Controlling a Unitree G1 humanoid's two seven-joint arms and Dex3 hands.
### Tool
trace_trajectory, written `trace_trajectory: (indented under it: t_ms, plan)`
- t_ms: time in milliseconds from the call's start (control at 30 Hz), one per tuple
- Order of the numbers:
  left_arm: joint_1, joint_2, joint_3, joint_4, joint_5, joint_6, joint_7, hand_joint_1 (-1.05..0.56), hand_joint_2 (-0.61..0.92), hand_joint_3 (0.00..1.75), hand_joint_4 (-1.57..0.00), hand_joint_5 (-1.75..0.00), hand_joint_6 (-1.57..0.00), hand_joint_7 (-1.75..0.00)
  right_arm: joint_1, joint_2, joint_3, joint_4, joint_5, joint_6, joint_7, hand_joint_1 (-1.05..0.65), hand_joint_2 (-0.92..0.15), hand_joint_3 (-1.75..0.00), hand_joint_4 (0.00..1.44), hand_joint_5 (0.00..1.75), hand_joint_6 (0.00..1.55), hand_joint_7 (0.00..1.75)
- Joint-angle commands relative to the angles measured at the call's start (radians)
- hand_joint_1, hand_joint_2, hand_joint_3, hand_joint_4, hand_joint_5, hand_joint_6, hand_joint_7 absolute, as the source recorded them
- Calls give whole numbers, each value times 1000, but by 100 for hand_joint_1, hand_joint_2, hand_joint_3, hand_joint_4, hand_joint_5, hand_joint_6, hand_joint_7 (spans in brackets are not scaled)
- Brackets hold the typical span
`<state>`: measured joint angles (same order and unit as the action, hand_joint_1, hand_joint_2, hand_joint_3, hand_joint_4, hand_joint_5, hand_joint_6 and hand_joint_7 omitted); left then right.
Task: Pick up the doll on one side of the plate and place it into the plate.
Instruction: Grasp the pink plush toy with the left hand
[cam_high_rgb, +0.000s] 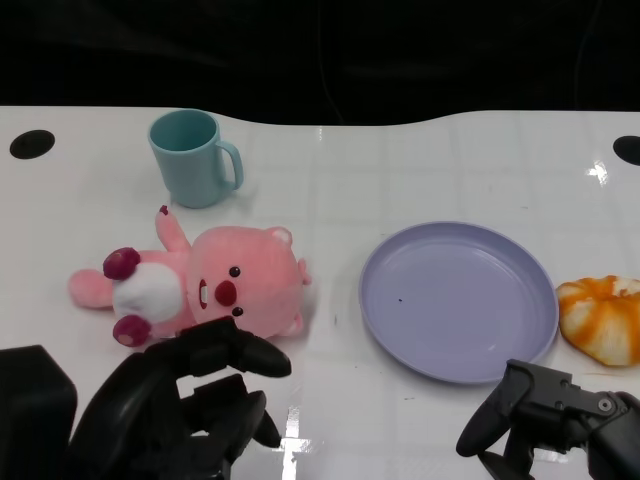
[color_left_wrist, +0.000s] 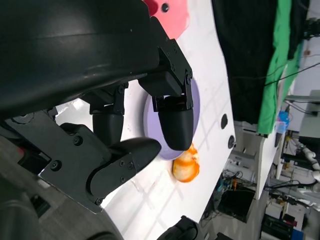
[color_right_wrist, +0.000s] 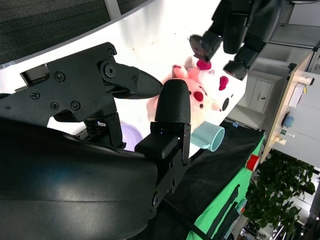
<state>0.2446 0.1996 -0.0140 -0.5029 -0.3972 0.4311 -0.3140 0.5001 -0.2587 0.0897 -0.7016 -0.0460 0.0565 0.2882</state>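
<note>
i am seeing the pink doll (cam_high_rgb: 200, 285) lying on the worktop (cam_high_rgb: 330, 160), left of the purple plate (cam_high_rgb: 458, 300). my left hand (cam_high_rgb: 185, 400) is hovering just before it, fingers (cam_high_rgb: 245, 355) apart and holding nothing; my right hand (cam_high_rgb: 545, 415) is also hanging empty, fingers loosely apart.

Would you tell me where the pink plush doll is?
In the head view, the pink plush doll lies left of the lavender plate, below the teal mug.

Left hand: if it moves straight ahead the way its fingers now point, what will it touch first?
Hard to say, but most likely not the pink doll: the left hand points right, past it, towards the plate's side of the table; its fingers nearly reach the doll's head, though the height gap is unclear.
</note>
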Motion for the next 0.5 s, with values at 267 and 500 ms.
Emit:
trace_trajectory:
  t_ms: [267, 500]
  plan:
    - [-88, 118, 34, -11, 126, -120, -36, -51, 92, 17, -27, -95, -47, -38, -14, -5, -7, 6, 22, 8, 4, -25, -74, -73, 64, 164, 57, 133]
    - [-149, 213, 48, 0, 273, -188, -37, -64, 92, 12, -10, -75, -34, -17, -14, -8, -9, 5, 19, 15, 1, -25, -74, -72, 64, 164, 57, 133]
